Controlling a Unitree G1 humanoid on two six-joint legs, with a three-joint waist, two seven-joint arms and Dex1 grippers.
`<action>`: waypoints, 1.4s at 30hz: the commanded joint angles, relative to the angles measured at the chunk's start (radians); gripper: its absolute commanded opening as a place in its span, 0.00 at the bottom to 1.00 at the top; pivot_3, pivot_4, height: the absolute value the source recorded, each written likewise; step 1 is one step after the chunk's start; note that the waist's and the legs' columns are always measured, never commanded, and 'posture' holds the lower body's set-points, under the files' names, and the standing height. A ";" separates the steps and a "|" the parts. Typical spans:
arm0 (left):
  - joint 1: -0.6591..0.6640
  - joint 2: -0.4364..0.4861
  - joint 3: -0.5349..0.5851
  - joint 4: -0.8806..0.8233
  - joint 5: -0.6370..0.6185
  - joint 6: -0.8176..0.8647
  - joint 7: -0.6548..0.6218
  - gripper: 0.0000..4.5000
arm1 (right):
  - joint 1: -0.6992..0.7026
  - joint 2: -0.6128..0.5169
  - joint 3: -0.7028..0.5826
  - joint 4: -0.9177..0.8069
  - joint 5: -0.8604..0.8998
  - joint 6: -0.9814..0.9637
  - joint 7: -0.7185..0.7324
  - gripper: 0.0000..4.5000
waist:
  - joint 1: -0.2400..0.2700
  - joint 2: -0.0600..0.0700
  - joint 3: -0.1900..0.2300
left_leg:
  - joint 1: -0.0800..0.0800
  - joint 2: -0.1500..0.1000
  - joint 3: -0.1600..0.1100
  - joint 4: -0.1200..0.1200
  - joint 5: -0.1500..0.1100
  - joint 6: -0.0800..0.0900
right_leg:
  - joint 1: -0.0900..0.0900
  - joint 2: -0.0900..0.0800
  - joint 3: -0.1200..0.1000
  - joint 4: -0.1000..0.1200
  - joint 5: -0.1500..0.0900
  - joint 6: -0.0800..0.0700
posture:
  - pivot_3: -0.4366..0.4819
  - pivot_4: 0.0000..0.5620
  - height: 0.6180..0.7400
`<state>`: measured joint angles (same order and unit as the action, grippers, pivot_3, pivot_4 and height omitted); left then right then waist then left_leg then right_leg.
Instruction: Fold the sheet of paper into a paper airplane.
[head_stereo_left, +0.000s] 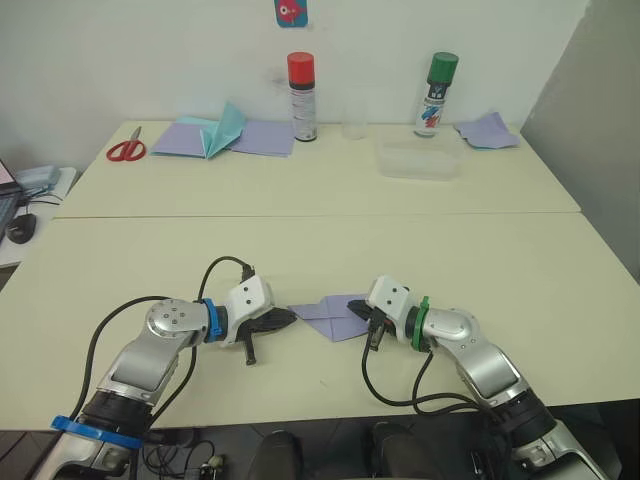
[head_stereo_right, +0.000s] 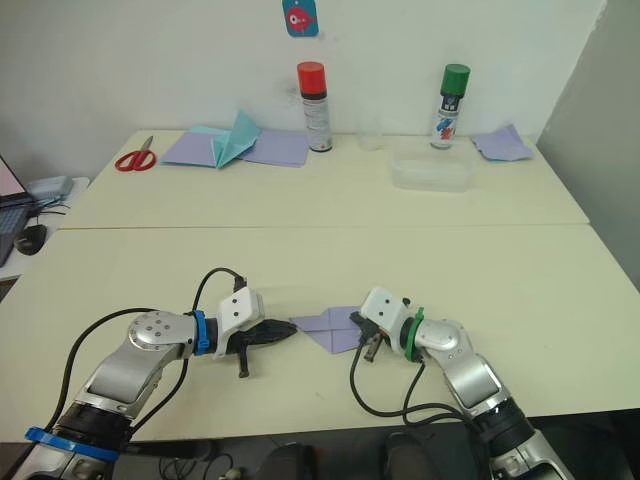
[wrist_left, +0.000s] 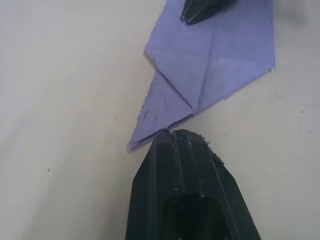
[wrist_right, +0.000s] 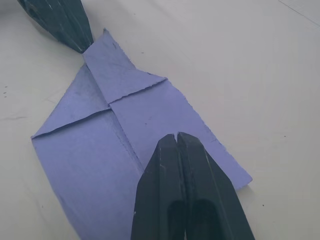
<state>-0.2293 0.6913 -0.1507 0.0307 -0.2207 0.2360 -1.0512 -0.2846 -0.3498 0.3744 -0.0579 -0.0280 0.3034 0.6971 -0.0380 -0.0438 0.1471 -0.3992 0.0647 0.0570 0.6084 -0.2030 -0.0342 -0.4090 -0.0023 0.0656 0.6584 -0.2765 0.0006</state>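
Note:
The lavender sheet of paper (head_stereo_left: 328, 313) lies flat on the near table between my two grippers, folded into a layered shape with a point toward my left. My left gripper (head_stereo_left: 291, 318) is shut, and its tip touches that point (wrist_left: 150, 135). The right gripper (head_stereo_left: 360, 312) is shut too, its tip resting on top of the sheet (wrist_right: 90, 165) near the wide end. In the left wrist view the right fingertips (wrist_left: 202, 10) press on the paper's far part. Crease lines and two overlapping flaps show across the paper (wrist_left: 215, 60).
On the far table stand a red-capped spray can (head_stereo_left: 302, 97), a green-capped can (head_stereo_left: 436, 95), a clear cup (head_stereo_left: 354, 118) and a clear plastic box (head_stereo_left: 418, 160). Red scissors (head_stereo_left: 126, 150), a teal pointed paper piece (head_stereo_left: 225, 130) on lavender sheets (head_stereo_left: 262, 138), and a wrinkly scrap (head_stereo_left: 487, 130) lie there.

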 joint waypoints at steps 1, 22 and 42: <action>-0.043 -0.010 0.043 -0.070 -0.053 0.028 -0.007 0.00 | 0.015 -0.017 0.002 0.032 -0.011 0.013 0.008 0.01 | 0.002 -0.001 0.001 | -0.001 0.000 0.000 0.000 0.000 0.000 | -0.001 0.000 0.000 0.000 0.000 0.000 | 0.48 0.27 1.00; -0.115 0.019 0.027 -0.195 -0.145 0.224 -0.033 0.00 | -0.002 -0.012 0.004 0.036 -0.011 0.018 0.015 0.01 | 0.005 -0.003 0.005 | -0.003 -0.002 0.002 0.000 0.000 0.000 | 0.003 0.004 -0.001 0.001 0.001 0.001 | 0.48 0.27 1.00; -0.056 -0.111 -0.136 0.041 0.016 0.146 -0.005 0.00 | -0.033 -0.085 -0.177 -0.222 0.240 0.262 0.124 0.28 | 0.009 -0.004 0.006 | -0.002 -0.003 0.004 0.003 0.000 0.000 | 0.004 0.003 0.000 0.003 0.003 0.004 | 0.48 0.27 1.00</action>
<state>-0.3085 0.5835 -0.2501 0.0428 -0.2351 0.3383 -1.0620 -0.3035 -0.4216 0.2419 -0.2175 0.1550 0.5193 0.8049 -0.0294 -0.0474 0.1529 -0.4015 0.0614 0.0605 0.6110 -0.2029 -0.0343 -0.4049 0.0009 0.0657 0.6609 -0.2739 0.0050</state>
